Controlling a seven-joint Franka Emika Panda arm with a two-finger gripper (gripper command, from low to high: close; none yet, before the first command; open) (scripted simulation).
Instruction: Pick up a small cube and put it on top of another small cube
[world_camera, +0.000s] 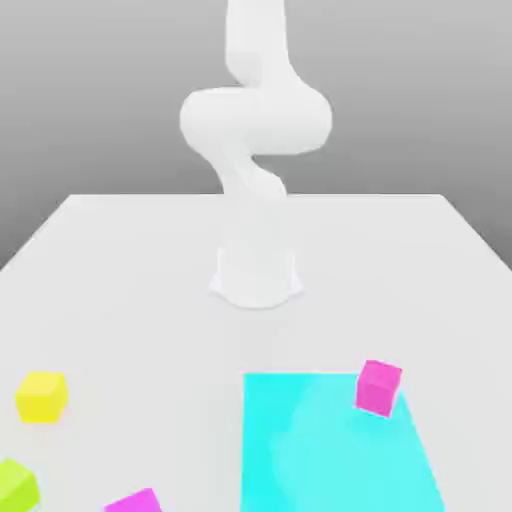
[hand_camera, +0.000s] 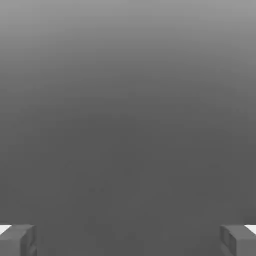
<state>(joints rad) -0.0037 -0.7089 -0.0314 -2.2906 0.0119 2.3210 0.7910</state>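
Tool (hand_camera: 128, 240) is released: hand view has its two fingertips (hand_camera: 17, 240) far apart at opposite edges w/ nothing between, facing plain grey background, not the bench. Small lime-green cube (world_camera: 14, 485) sits at the bench's near corner on the exterior view's left, partly cut by the frame edge. Just beside it: yellow cube (world_camera: 41, 396) farther back, and a magenta cube (world_camera: 135, 501) toward the exterior view's right, also at the near edge. 2nd magenta cube (world_camera: 378, 387) sits on the back edge of the cyan patch (world_camera: 335, 445), well apart. Arm (world_camera: 255, 130) rises from its base (world_camera: 256, 275) mid-bench, so the green cube lies fwd of the base & off to the exterior view's left; probably tool must swing down & that way. Cube has no long axis, so grip angle just needs squaring to its faces.
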